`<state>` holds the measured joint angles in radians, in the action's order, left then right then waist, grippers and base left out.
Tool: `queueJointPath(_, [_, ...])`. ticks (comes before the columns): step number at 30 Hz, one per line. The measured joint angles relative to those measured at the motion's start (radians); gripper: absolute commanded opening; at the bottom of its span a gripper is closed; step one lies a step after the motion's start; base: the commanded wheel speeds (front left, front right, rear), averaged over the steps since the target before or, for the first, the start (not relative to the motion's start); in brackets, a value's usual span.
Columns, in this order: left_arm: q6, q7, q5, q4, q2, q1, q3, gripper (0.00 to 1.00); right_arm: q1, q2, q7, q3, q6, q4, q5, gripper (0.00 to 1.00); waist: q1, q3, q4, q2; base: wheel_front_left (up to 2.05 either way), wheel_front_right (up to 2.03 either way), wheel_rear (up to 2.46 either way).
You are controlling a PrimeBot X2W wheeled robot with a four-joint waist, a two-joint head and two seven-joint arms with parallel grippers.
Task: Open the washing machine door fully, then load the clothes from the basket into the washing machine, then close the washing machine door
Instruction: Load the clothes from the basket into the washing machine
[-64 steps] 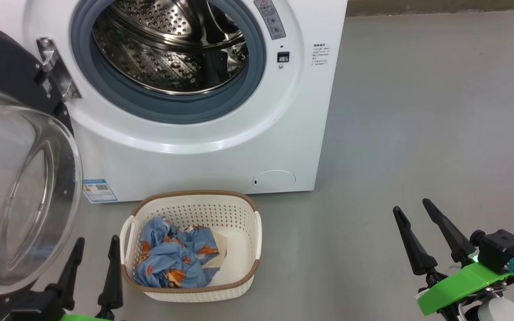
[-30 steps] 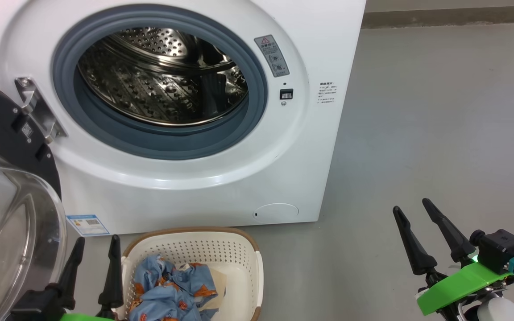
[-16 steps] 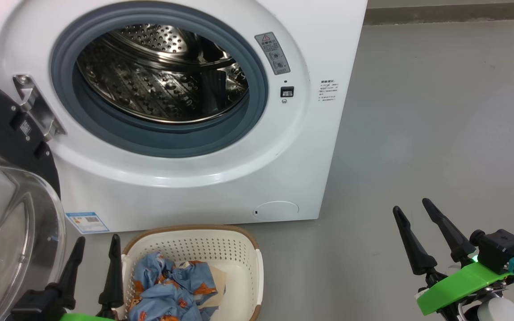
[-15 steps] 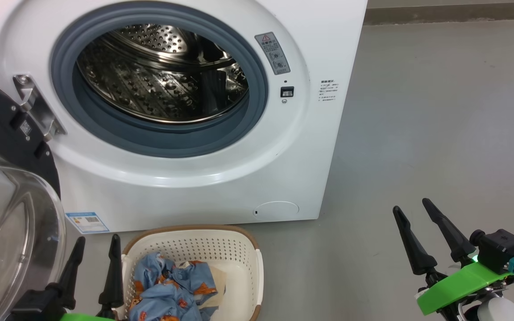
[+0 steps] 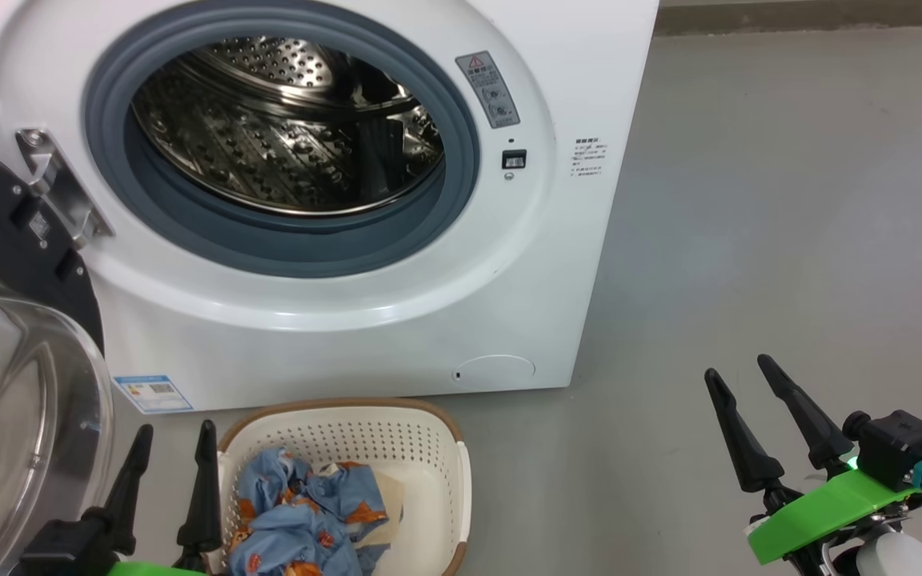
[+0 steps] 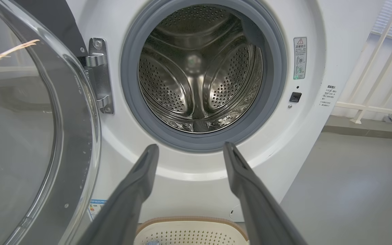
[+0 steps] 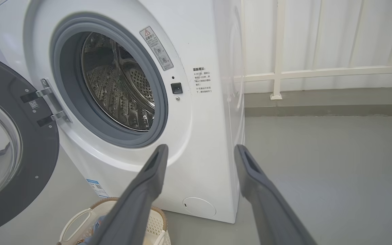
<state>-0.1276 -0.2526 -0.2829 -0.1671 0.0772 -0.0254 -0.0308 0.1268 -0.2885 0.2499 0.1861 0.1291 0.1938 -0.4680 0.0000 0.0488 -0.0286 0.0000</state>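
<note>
Washing machine door (image 5: 5, 384): far left, swung open on a steel hinge (image 5: 57, 188). It has a black rim and a clear glass bowl. Its left part is cut off by the frame edge.

Left gripper (image 5: 174, 436): lower left, between the door glass and the basket. Its 2 dark fingers stand apart with nothing between them. The right finger overlaps the basket's left edge in the head view, and contact cannot be told. Its base is cut off at the bottom edge.

Energy label (image 5: 153, 394): blue, low on the machine front, with print too small to read.

Basket (image 5: 429, 424): cream with a brown rim, on the floor just in front of the machine. Its near end is cut off by the bottom edge.

Clothes (image 5: 309, 520): 1 crumpled blue bundle with orange figures and a bit of cream cloth, lying in the basket's left half. The lower part is out of frame.

Washing machine (image 5: 349, 336): white, with a grey gasket (image 5: 269, 248) around the steel drum (image 5: 285, 136). The drum's back is dark and hard to make out. A round cap (image 5: 495, 372) sits low on the right.

Floor (image 5: 789, 200): grey.

Right gripper (image 5: 738, 370): lower right, well apart from machine and basket. Its 2 fingers are spread and hold nothing, and its green mount (image 5: 821, 512) is wholly in view.
</note>
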Motion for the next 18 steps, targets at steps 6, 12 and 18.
queueJointPath(6, [0.0, 0.0, 0.0, -0.003, 0.0, -0.012, -0.001, 1.0, 0.003, 0.0, 0.0, -0.003, 0.0, -0.009, 0.0, 1.0, 0.0, 0.031, -0.004, 0.0, 0.0, 0.0, 0.0])
queueJointPath(12, [0.0, 0.0, 0.009, -0.019, 0.001, -0.043, -0.001, 1.0, 0.026, 0.0, 0.0, -0.009, 0.0, -0.016, 0.0, 1.0, 0.0, 0.074, -0.011, 0.0, 0.0, 0.0, 0.0])
queueJointPath(18, [0.0, 0.0, 0.011, -0.049, 0.001, -0.087, -0.003, 1.0, 0.044, 0.002, 0.0, -0.014, 0.0, -0.023, 0.0, 1.0, 0.0, 0.131, -0.018, 0.0, 0.0, 0.0, 0.0])
